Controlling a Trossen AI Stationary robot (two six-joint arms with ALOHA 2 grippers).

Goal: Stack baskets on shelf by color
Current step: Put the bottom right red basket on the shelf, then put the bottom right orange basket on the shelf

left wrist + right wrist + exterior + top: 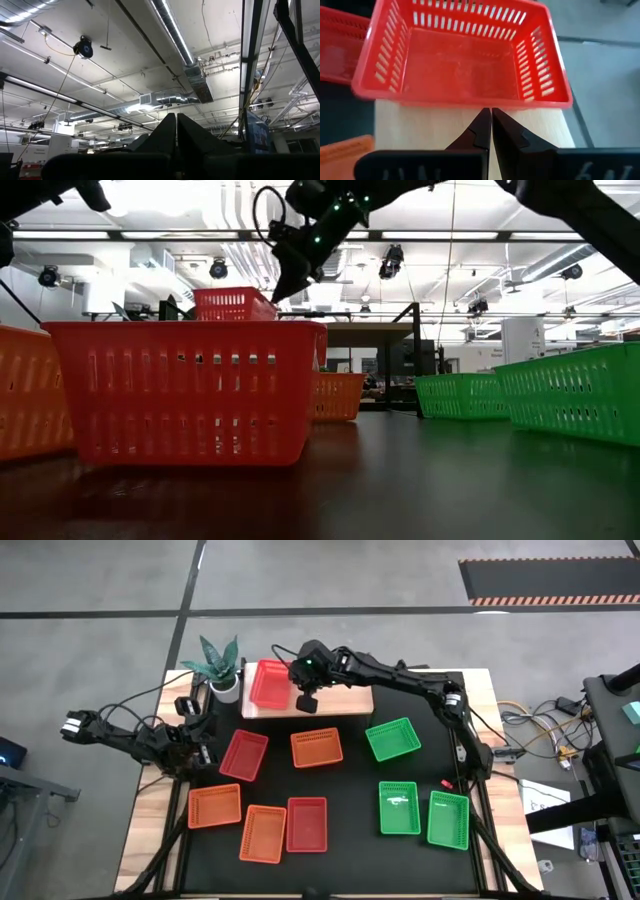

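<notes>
While the right gripper (307, 700) hovers over the light natural-wood rectangular shelf (345, 701), its 2 dark fingers (482, 131) pressed together on nothing, 1 red plastic mesh basket (269, 683) sits on the shelf's left end, just ahead of the fingertips and apart from them. In the right wrist view that basket's near rim (460, 98) lies just beyond the fingertips, bare wood between them. The shelf's right part is bare wood.

On the black tabletop (355, 790) lie 2 more red baskets (244, 755), 3 orange baskets (316, 747) and 3 green baskets (392, 739), all separate, with dark gaps among them. 1 green basket (399, 808) bears a small white mark, too small to read.

A potted green plant (222, 668) stands just left of the shelf. The left gripper (200, 753) waits at the table's left edge, beside a red basket; its fingers (167, 131) are together, pointing up at the ceiling.
</notes>
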